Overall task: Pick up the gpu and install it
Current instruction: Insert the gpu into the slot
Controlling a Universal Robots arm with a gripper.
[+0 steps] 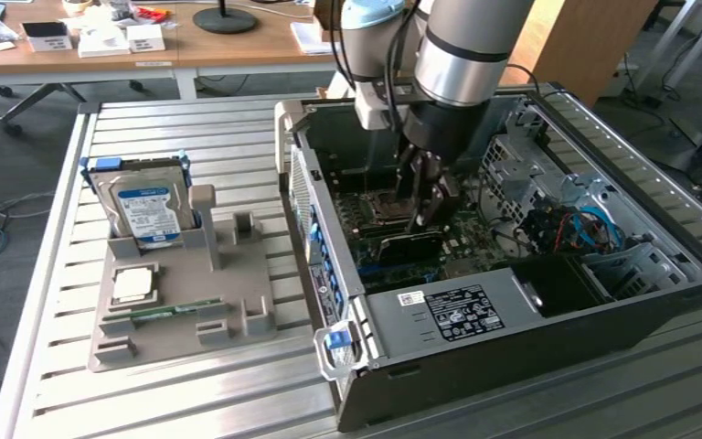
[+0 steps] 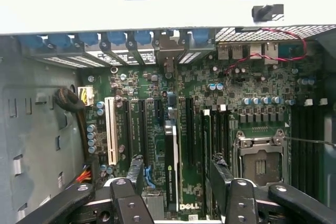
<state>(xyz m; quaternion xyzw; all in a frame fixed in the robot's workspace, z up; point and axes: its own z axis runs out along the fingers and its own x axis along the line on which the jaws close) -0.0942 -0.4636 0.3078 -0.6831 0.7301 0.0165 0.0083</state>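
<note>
- Gripper (image 2: 178, 182) is inside the open PC case (image 1: 643, 320), jaws spread wide, holding nothing.
- gpu (image 2: 171, 166) stands on edge in a motherboard (image 2: 210, 98) slot, between the fingers (image 2: 135, 170), no contact visible.
- Hard drive (image 1: 143, 206) sits in the grey holder (image 1: 180, 320), exterior view's left.

The arm reaches straight down, its gripper (image 2: 178, 174) pointing downward with fingers spread wide.
</note>
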